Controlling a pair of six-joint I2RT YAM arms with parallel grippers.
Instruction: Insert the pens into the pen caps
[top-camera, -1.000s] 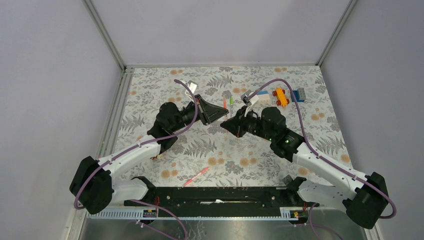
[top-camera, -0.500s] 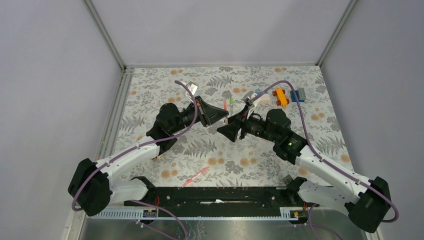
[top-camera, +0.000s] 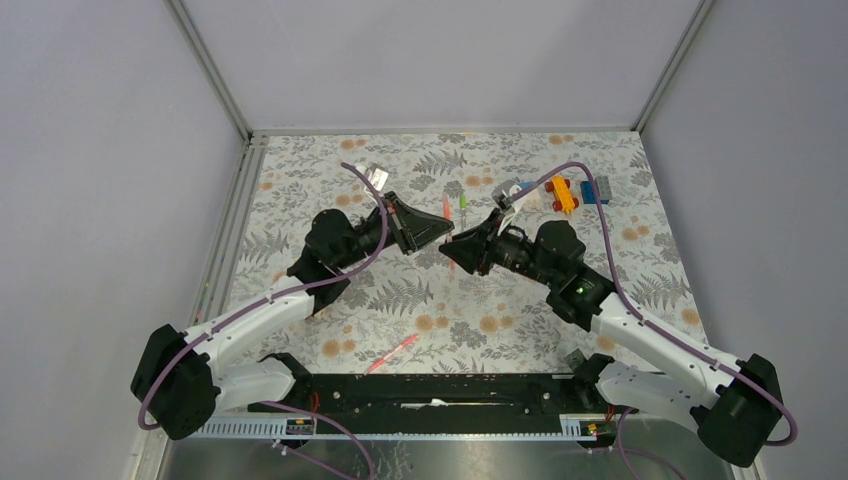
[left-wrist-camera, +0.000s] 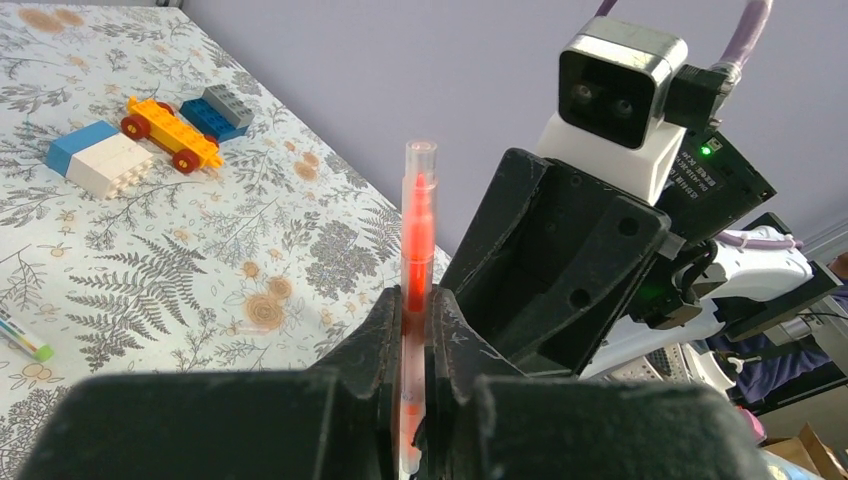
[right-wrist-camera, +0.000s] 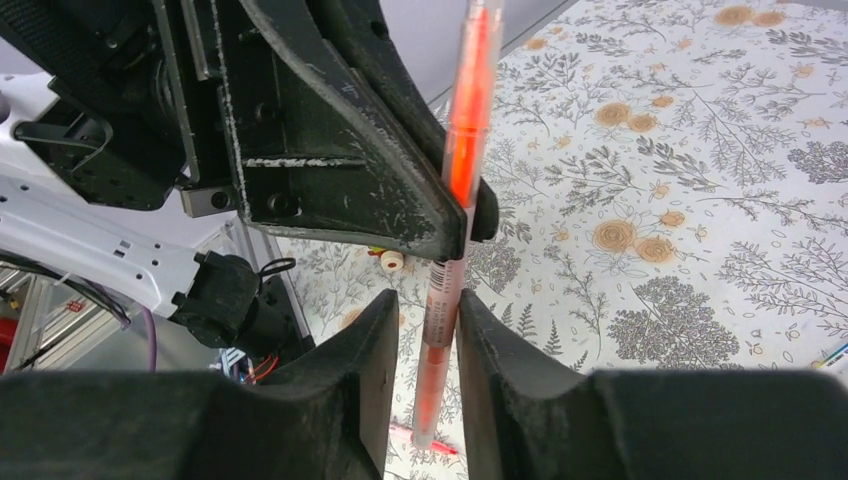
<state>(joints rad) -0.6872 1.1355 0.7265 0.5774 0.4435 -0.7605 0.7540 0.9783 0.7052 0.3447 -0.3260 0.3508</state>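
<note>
Nearest the arm bases, a spare pink pen (top-camera: 392, 353) lies loose on the table (top-camera: 300, 170). Further in, above mid-table, the left gripper (left-wrist-camera: 413, 315) has its jaws clamped on the lower part of a pink-red pen (left-wrist-camera: 417, 230), which stands up out of them. The right gripper (right-wrist-camera: 428, 310) faces it with its jaws straddling the same pen. They are close in, but whether they actually press on it I cannot tell, and I cannot pick out a separate cap. The risk is two grips fighting over one thin stick. If the right jaws close off-centre, or the arms pull out of line, the pen could bend, twist in the left jaws or drop. Beyond lie a green-ended pen (top-camera: 462, 203), then a toy car (top-camera: 562, 193) and a blue block (top-camera: 597, 188).
</note>
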